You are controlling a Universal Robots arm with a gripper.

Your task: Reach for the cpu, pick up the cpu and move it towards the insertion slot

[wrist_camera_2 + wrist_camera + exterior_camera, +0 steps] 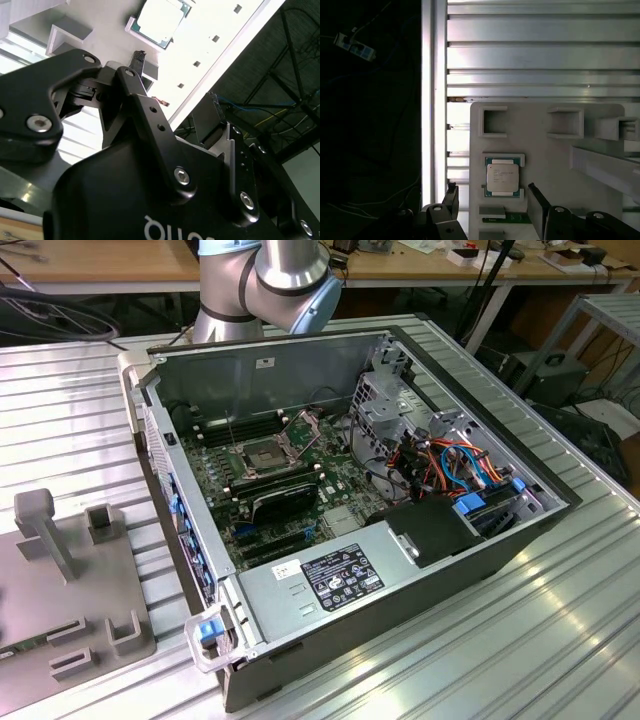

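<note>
Cpu (502,179) on holder (545,150), jaws apart

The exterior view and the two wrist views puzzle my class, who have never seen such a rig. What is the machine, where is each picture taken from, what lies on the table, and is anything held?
The machine is one silver-and-blue robot arm with a black two-fingered gripper. The exterior view comes from a camera off the arm: an open grey computer case lies on a ribbed aluminium table, with the square, silver-framed insertion slot inside; a pale grey holder plate lies on the exterior view's left. Both wrist views come from cameras riding on the arm, looking past the gripper. They show the small flat square grey cpu lying in a recess of such a plate. The fingers stand apart, holding nothing: the cpu is not yet picked up.
</note>
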